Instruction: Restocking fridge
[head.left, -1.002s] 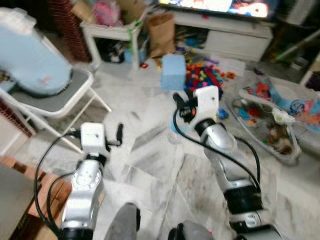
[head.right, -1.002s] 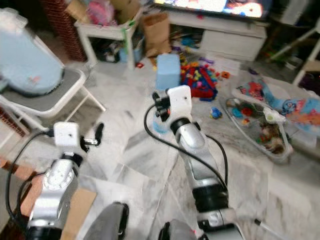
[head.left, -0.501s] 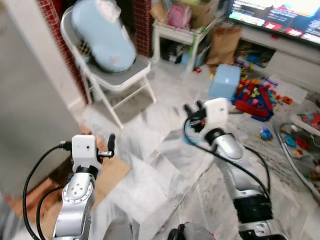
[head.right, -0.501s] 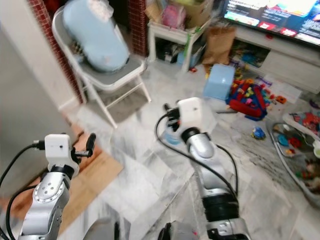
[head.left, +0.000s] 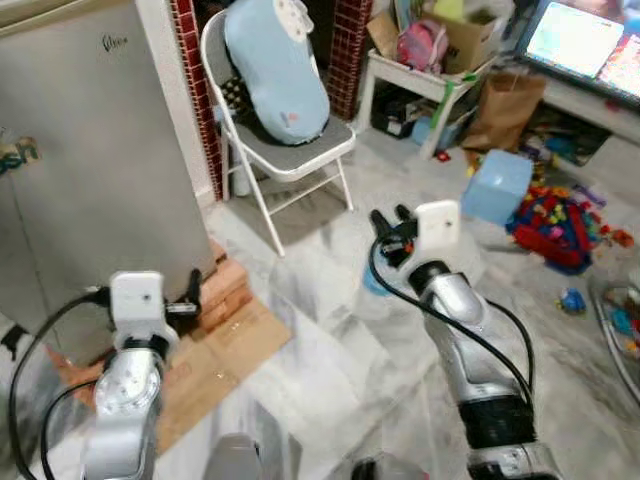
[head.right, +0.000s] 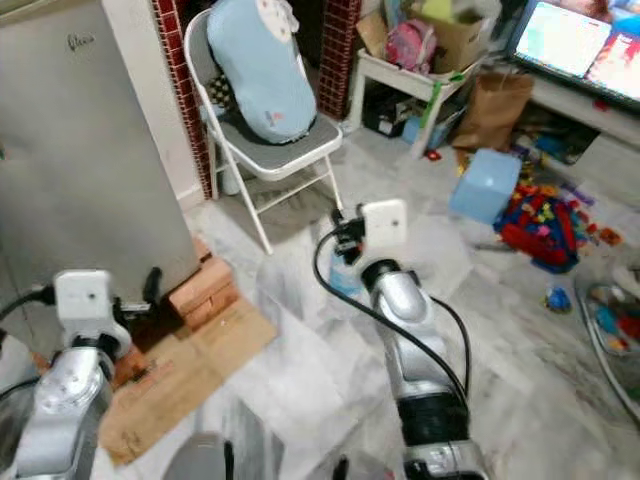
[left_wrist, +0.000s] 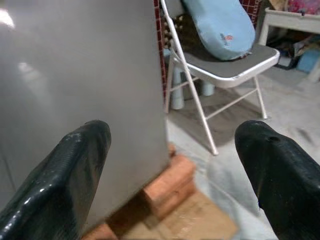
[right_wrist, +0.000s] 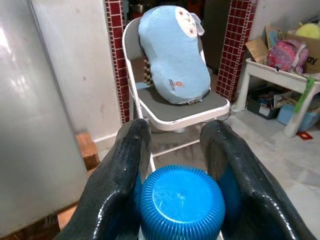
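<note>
A tall grey fridge (head.left: 90, 150), door closed, stands at the left on red bricks (head.left: 225, 285). My right gripper (head.left: 390, 225) is held out over the marble floor, shut on a bottle with a blue ribbed cap (right_wrist: 181, 201); its fingers (right_wrist: 127, 165) clasp the neck on both sides. The bottle's body (head.left: 372, 285) hangs below that hand. My left gripper (left_wrist: 172, 132) is open and holds nothing, pointing at the fridge's lower corner from close by.
A white folding chair (head.left: 290, 150) bearing a light blue cushion (head.left: 275, 65) stands just right of the fridge. Flat cardboard (head.left: 215, 360) lies before the bricks. A blue box (head.left: 497, 187), scattered toys (head.left: 560, 215), a paper bag (head.left: 505, 95) and a white table (head.left: 430, 80) crowd the far right.
The camera has swung left, bringing the fridge and bricks into view and pushing the toys to the right. Both arms keep their pose, with the bottle still held.
</note>
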